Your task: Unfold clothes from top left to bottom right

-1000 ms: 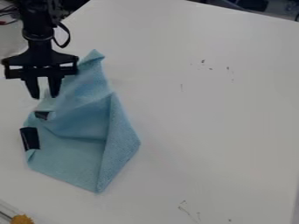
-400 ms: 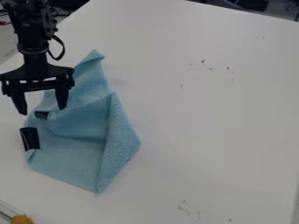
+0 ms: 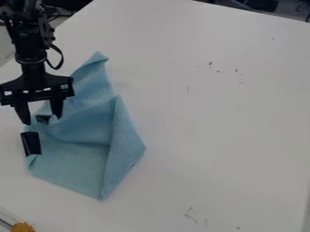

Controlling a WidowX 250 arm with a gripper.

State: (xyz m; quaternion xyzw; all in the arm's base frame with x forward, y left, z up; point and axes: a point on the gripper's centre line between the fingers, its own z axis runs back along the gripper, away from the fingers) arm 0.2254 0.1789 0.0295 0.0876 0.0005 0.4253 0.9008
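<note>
1 blue cloth, part folded, at 9 o'clock on table; gripper wide over its 10 o'clock edge. Pinch top layer only, lift low, draw toward 4 o'clock.

A crumpled blue cloth is seen towards nine o'clock on the white table, its tip pointed at twelve and a flap folded along its four o'clock side. Its nine o'clock edge is marked by a black strip. The gripper is held over its ten o'clock side, fingers parted. An orange object is seen between seven and eight.
</note>
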